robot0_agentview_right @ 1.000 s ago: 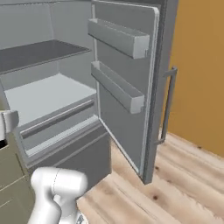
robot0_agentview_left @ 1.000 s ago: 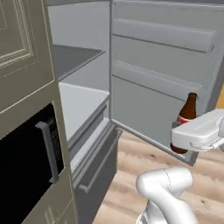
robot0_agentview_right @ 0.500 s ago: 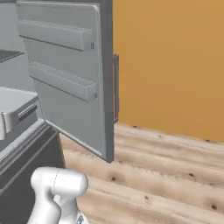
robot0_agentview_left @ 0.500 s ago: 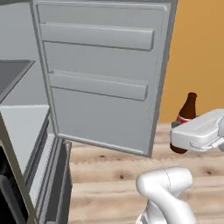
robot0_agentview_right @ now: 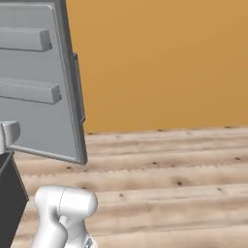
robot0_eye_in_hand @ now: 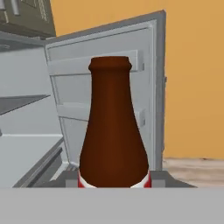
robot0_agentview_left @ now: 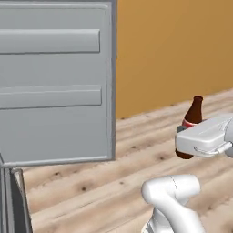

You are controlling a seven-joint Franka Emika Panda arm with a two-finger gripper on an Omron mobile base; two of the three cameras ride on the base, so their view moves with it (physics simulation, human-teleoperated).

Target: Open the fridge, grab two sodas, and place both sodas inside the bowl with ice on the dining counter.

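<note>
Orange wall, fridge [robot0_agentview_left: 54,82] door open, jaws clamping upright soda [robot0_agentview_left: 193,113]

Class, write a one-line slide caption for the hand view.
Brown soda bottle held upright between the fingers, with the open fridge door and orange wall behind it.

A dark brown glass soda bottle [robot0_eye_in_hand: 113,127] stands upright, close up and dead centre; behind it the matte grey fridge [robot0_eye_in_hand: 26,131] gapes, its shelved door [robot0_eye_in_hand: 148,65] swung against an orange wall [robot0_eye_in_hand: 197,65].
</note>
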